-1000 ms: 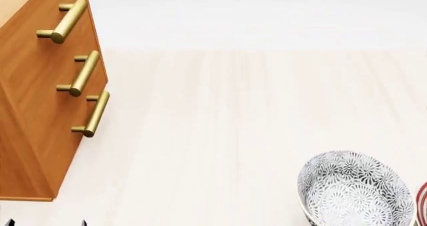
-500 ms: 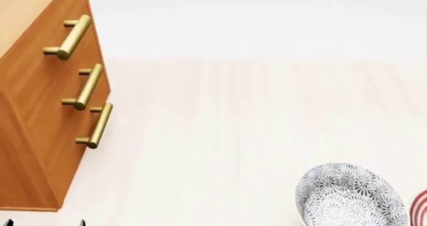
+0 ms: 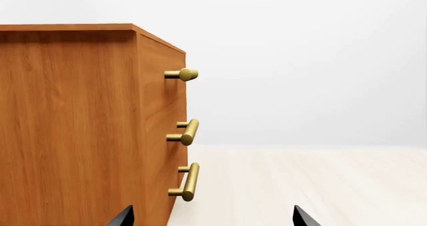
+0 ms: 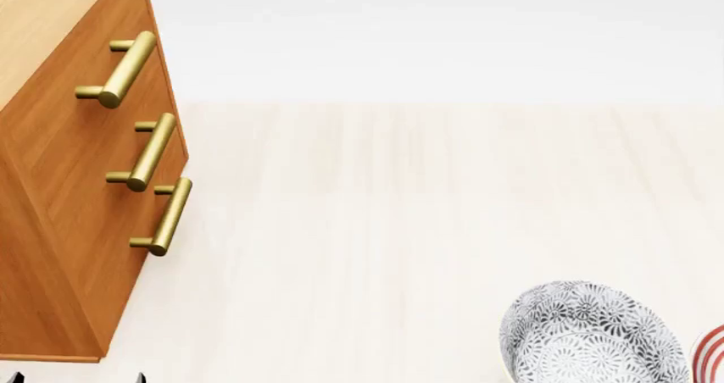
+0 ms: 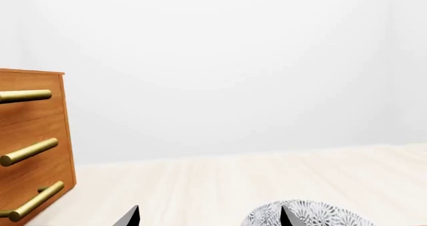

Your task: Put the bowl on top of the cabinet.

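- Nothing was done yet: the bowl (image 4: 594, 336) sat on the pale floor (image 4: 430, 213) at near right, well apart from the cabinet (image 4: 68, 230), whose top carried nothing in the part that showed.
- By my read, the whole job was left: reach, grasp, lift, carry left, set down on top.
- At far left, the cabinet was orange-brown wood with visible grain, boxy and sharp-edged, and its top (image 4: 46, 19) looked flat and paler.
- Three brass handles (image 4: 147, 152) ran down its front, smooth round bars on short posts.
- The left gripper (image 3: 212, 218) showed only two dark fingertips set wide apart, with nothing between them, beside the cabinet's near corner.
- The floor was light, faintly streaked wood, matte and flat.
- The right gripper (image 5: 210, 217) also showed two dark tips spread apart, holding nothing, with the bowl just beyond them.
- The bowl was deep and round, white under dense grey-black flowers, with a thin pale rim; it looked hard and glazed, so probably slippery to pinch.
- At the right edge, a red-ringed plate (image 4: 713, 353) lay just beside the bowl.
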### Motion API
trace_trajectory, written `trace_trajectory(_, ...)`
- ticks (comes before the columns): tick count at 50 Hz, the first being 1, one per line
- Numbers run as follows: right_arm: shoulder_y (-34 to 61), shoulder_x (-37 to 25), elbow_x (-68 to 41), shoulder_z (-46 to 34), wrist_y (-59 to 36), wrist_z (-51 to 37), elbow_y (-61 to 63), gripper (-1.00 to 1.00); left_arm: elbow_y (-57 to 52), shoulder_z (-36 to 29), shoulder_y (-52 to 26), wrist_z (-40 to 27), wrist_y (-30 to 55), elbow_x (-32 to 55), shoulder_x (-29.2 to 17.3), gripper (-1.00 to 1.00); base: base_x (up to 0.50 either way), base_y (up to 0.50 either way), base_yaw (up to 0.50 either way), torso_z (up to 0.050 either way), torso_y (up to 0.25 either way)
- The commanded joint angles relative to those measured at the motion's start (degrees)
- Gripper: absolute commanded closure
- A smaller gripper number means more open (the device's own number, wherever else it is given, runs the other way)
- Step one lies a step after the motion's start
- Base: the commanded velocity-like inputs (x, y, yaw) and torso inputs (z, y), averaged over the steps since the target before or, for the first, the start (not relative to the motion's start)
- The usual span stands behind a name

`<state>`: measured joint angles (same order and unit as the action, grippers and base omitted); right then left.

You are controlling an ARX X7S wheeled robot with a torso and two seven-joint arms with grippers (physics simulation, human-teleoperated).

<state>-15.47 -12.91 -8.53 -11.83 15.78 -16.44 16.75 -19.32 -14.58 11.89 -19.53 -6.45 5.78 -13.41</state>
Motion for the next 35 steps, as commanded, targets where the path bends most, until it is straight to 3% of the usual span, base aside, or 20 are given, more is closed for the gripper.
trace_trajectory(1,-0.1,-0.3,0.0,-0.3,0.3,-0.3,0.0,-1.00,-0.2,-0.5,-0.2,-0.5,0.7,-0.2,-0.2,-1.00,0.00,0.00,0.00,0.040,0.000)
trace_trajectory(21,-1.1,-1.4,-0.9,-1.2,-2.6,-0.9,3.2,-1.00,-0.5,-1.1,-1.0,-1.7,3.1,-0.3,-0.2,-1.00,0.00,0.00,0.00,0.003,0.000)
trace_trajectory(24,-0.8,-0.7,-0.6,-0.4,-12.4,-5.2,7.1,-1.00,-0.1,-1.3,-1.4,-1.6,3.2,0.1,-0.3,-1.00,0.00,0.00,0.00,0.000,0.000)
trace_trajectory(35,-1.5,0.5,-5.2,3.5,-8.0,-7.2,8.4,-1.00,-0.1,-1.6,-1.6,-2.1,3.5,0.7,-0.7,-1.00,0.00,0.00,0.00,0.000,0.000)
